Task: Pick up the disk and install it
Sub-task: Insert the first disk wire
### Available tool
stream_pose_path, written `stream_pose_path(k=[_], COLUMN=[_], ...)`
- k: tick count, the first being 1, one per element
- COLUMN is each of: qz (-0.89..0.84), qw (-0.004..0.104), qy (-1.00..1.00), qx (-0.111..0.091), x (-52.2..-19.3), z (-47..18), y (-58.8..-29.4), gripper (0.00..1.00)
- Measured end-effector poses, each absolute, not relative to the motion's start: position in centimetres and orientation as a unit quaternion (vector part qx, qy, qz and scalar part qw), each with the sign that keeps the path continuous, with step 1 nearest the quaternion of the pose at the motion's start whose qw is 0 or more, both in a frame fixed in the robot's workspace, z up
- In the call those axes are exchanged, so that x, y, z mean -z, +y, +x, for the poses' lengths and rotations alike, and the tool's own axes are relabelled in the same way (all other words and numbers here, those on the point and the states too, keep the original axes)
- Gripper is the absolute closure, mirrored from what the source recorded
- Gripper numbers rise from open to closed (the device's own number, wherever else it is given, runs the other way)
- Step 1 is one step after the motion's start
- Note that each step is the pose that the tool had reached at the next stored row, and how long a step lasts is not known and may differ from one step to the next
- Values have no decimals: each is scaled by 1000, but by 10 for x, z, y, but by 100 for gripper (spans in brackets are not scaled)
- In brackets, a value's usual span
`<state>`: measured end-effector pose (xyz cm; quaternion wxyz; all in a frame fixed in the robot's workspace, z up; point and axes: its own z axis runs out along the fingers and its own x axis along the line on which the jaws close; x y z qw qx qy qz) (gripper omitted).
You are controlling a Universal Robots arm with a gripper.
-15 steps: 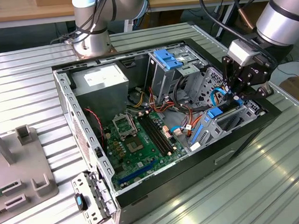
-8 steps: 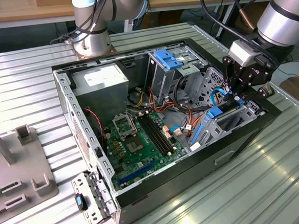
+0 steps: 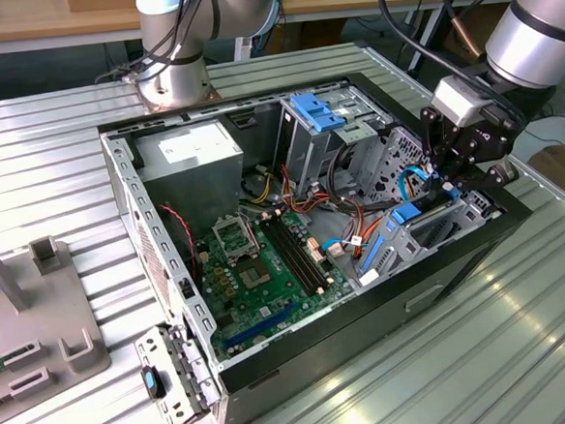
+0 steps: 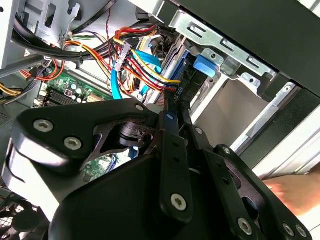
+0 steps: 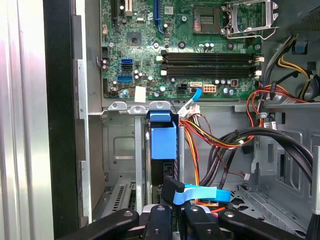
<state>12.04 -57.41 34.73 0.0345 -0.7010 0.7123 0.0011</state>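
Blue-railed disk (image 5: 163, 142) stands on edge in the metal drive bay (image 5: 117, 145) inside the computer case (image 3: 367, 308). I see my gripper (image 3: 452, 186) pinching its end (cables (image 5: 215, 140) run just beside).

Count, all placed off the green motherboard (image 3: 258, 282):
- On it: four long black memory slots (image 5: 210, 62), two small blue ports (image 5: 126, 63), one metal-framed processor socket (image 5: 250, 17).
- Beside it: one grey power-supply box (image 3: 196, 152), one blue-railed silver-grey disk (image 5: 163, 142) (standing on edge), one blue plastic latch (image 3: 316, 111).
- Around it: one open black computer case (image 3: 368, 327).
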Motion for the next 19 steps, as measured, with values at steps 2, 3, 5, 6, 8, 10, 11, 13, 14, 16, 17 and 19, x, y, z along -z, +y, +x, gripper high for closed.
stream_pose_path(k=[2, 3, 5, 6, 8, 10, 11, 13, 14, 16, 17, 19], qz=[-701, -701, -701, -701, -701, -701, -701, -701, -701, -701, -701, -701], qw=[34, 34, 35, 34, 34, 34, 34, 34, 34, 34, 34, 34], qy=[712, 712, 712, 712, 712, 712, 712, 712, 712, 712, 712, 712], qx=[-1, -1, -1, -1, -1, -1, -1, -1, -1, -1, -1, -1], x=[-347, -347, -347, -347, -347, -347, -346, -346, -346, -346, -345, -345], z=[120, 120, 120, 120, 120, 120, 120, 120, 120, 120, 120, 120], y=[-574, -574, -575, -575, -575, -575, -575, -575, -575, -575, -575, -575], gripper=[84, 84, 84, 84, 84, 84, 84, 84, 84, 84, 84, 84])
